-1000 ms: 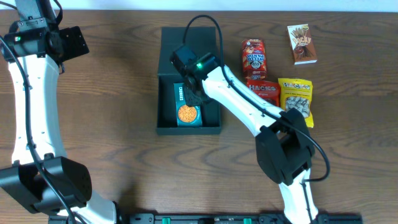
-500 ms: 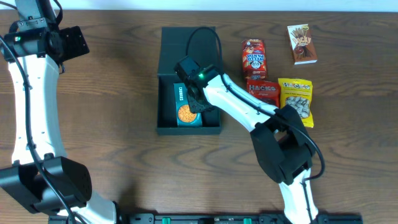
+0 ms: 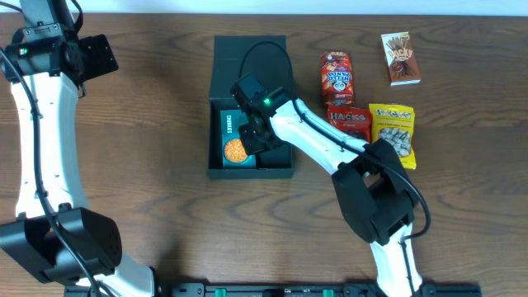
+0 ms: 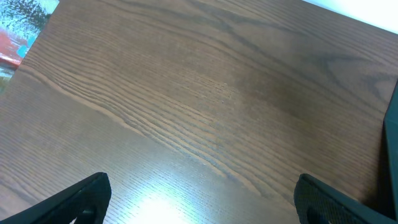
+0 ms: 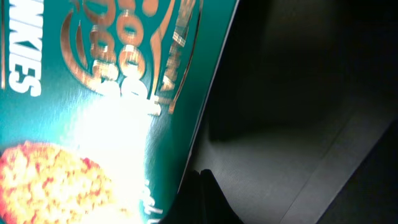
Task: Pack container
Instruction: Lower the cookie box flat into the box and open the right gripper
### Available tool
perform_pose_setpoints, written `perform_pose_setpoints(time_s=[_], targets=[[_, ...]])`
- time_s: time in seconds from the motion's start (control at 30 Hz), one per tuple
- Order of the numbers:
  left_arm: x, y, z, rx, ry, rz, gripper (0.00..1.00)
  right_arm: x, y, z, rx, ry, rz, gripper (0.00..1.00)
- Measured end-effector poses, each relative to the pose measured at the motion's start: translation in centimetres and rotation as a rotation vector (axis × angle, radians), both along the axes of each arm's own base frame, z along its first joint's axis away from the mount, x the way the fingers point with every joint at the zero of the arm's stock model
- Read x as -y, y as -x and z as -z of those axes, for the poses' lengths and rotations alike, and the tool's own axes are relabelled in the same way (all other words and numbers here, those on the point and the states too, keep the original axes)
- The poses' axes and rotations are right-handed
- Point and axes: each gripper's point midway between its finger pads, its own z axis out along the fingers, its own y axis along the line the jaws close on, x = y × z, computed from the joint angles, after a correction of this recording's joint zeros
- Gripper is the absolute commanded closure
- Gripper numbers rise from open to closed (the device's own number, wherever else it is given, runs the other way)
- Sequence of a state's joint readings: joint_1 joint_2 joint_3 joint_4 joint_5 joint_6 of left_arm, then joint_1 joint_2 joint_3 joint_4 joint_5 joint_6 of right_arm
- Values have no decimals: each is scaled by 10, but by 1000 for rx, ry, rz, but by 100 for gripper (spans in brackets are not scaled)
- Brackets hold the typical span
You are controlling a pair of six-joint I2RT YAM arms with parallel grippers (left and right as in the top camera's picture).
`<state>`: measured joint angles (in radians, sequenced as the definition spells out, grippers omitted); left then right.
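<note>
The container [image 3: 249, 172], a dark shallow box, lies at the table's middle with its flap lid [image 3: 235, 64] open toward the back. A small teal snack box with an orange circle [image 3: 234, 140] lies flat near its left wall. My right gripper [image 3: 257, 137] is down inside the container, shut and empty, with its fingertips [image 5: 208, 202] touching the snack box's right edge [image 5: 93, 93] on the dark floor [image 5: 292, 112]. My left gripper [image 3: 92, 56] is open and empty at the far left; its view [image 4: 202, 202] shows mostly wood.
Right of the container lie a red panda biscuit packet [image 3: 336, 76], a brown stick-biscuit box [image 3: 401, 58], a red bag [image 3: 348, 120] and a yellow bag [image 3: 393, 132]. The right arm reaches over the red bag. A dark edge [image 4: 392, 149] shows in the left wrist view.
The teal snack box has slid left toward the container's left wall. My right gripper has moved left and down with it. The left arm has not moved.
</note>
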<state>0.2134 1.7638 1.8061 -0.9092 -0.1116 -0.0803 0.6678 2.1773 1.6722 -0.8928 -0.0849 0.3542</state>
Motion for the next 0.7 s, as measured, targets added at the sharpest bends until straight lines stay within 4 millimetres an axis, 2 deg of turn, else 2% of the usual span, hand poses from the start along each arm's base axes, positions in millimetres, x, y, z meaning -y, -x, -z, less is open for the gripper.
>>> perform_pose_setpoints(time_s=[0.3, 0.7], targets=[[0, 0, 0, 0, 0, 0, 5, -17, 6, -3, -29, -90, -62, 98], [0, 1, 0, -3, 1, 0, 5, -19, -9, -5, 47, -82, -90, 98]])
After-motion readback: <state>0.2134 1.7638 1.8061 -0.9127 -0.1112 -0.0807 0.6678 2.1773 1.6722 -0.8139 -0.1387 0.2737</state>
